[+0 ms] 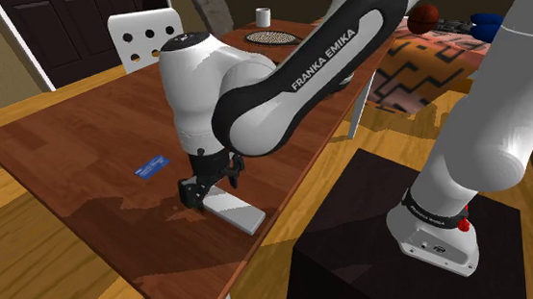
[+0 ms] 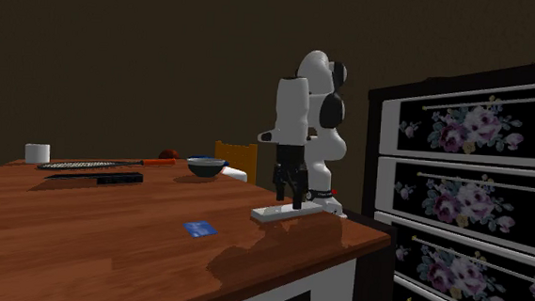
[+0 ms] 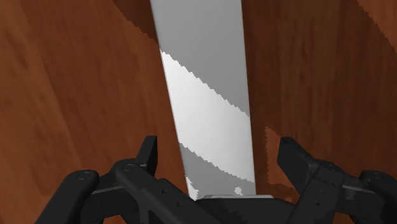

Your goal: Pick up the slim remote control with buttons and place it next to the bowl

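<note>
Remote control (image 1: 235, 209) is a slim, plain pale grey slab, drawn with no visible buttons. It lies flat on the brown wooden table (image 1: 71, 143) in the lower middle of the shoulder view, close to the table's near edge. In the second exterior view the remote control (image 2: 286, 212) is right of the middle of the frame, near the table corner in front of the flowered drawers.

The gripper (image 1: 200, 192) points down over one end of it. In the wrist view the gripper (image 3: 219, 149) has its jaws wide apart, one black finger on each long side of the remote control (image 3: 210, 95). A strip of bare wood shows between each finger and the slab, so nothing is held.

I judge that the step in hand is the grasp: the hand is lined up, but the closing is not yet done. The next move calls for shutting the fingers evenly on the two long edges, low enough to catch so thin a body, and then lifting. The dark bowl (image 2: 205, 166) stands well apart, left of the arm in the middle of the second exterior view. The carry must therefore cross the table and pass a small blue card (image 2: 198, 229).
</note>
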Controlling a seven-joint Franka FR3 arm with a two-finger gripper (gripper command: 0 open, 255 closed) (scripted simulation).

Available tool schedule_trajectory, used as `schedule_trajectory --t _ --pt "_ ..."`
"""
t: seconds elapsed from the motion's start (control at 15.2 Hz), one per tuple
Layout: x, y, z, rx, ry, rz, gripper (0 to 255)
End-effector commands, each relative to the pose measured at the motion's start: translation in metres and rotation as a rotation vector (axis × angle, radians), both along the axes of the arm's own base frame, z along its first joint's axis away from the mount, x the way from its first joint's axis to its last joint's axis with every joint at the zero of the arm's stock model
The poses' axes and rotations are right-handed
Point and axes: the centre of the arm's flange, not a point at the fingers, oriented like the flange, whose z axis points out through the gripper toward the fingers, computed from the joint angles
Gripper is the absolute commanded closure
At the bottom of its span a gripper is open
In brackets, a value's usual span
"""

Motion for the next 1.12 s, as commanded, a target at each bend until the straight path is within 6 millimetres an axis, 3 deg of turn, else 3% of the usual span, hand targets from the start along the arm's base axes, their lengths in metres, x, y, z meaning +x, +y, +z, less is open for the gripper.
schedule_trajectory --t 0.0,0.07,0.59,0.66,1.06 --pt "-0.0005 -0.0008 -0.0107 0.000 -0.001 0.000 0" --pt "-0.0005 -0.0006 -0.0190 0.000 -0.001 0.000 0" --pt "-0.0005 -0.0006 -0.0189 0.000 -0.001 0.000 0" --pt "-0.0005 -0.0006 -0.0189 0.000 -0.001 0.000 255" --pt "-0.0007 -0.0004 -0.0187 0.000 0.000 0.000 255"
